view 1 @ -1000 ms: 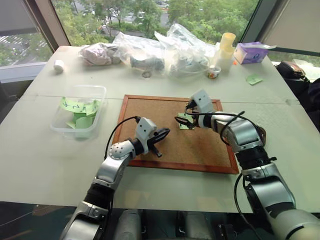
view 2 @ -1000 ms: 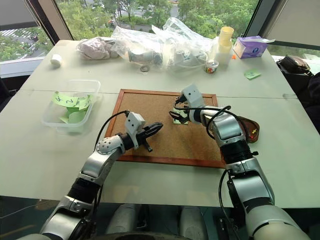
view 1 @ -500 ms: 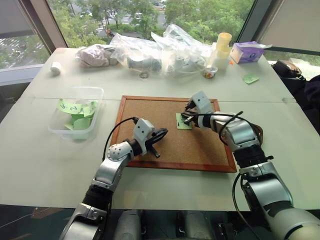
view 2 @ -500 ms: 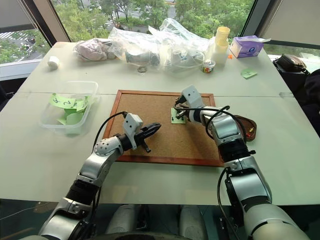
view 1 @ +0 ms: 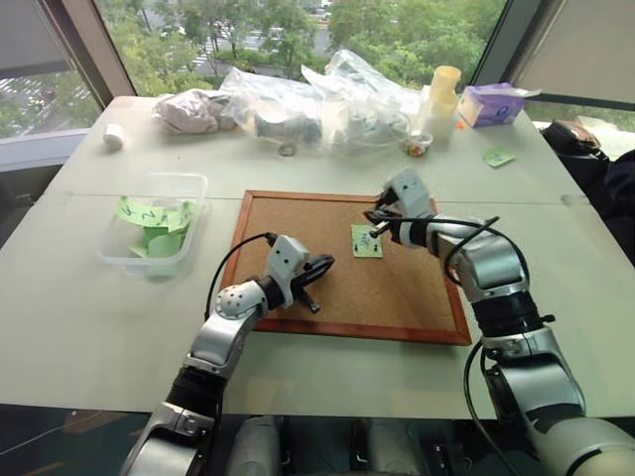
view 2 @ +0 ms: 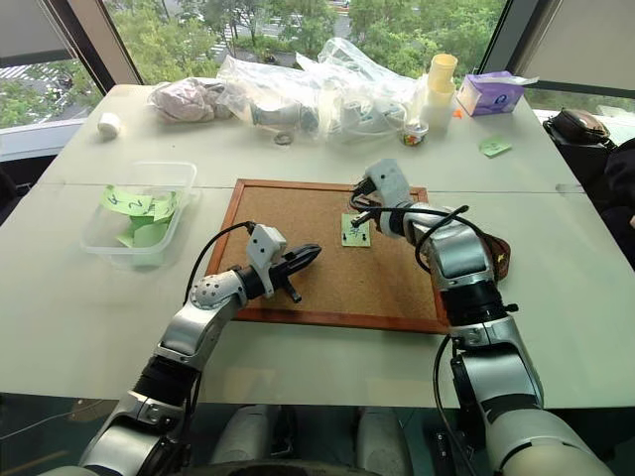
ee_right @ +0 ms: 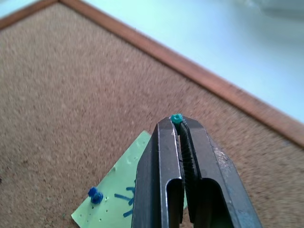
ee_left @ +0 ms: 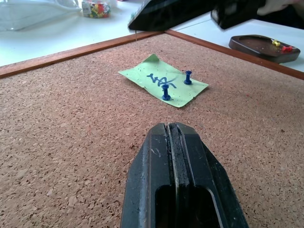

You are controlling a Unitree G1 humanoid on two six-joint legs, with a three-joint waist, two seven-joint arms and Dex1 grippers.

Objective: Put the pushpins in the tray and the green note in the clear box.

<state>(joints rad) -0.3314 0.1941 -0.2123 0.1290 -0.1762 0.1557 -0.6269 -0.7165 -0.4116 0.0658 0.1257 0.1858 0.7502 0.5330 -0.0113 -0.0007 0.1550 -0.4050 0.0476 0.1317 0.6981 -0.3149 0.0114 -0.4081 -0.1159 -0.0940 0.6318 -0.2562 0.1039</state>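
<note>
The right hand (ee_right: 179,124) hides part of the green note (ee_right: 116,197).

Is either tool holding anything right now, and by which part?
The right tool pinches a tiny teal pushpin at its very fingertips, above the light-green paper note. The left tool is shut, empty.

A wood-framed corkboard (view 1: 327,288) lies on the pale worktop (view 1: 89,317). The green note (view 1: 366,240) lies flat on the cork, towards the board's far right. The right tool (view 1: 377,224) hangs just above the note's far edge, its fingers pressed together. The left tool (view 1: 319,268) sits low over the board's near left part, fingers together too. Left of the board, the clear box (view 1: 159,224) holds several green papers. Clear bags (view 1: 327,99) are heaped along the worktop's far side.
</note>
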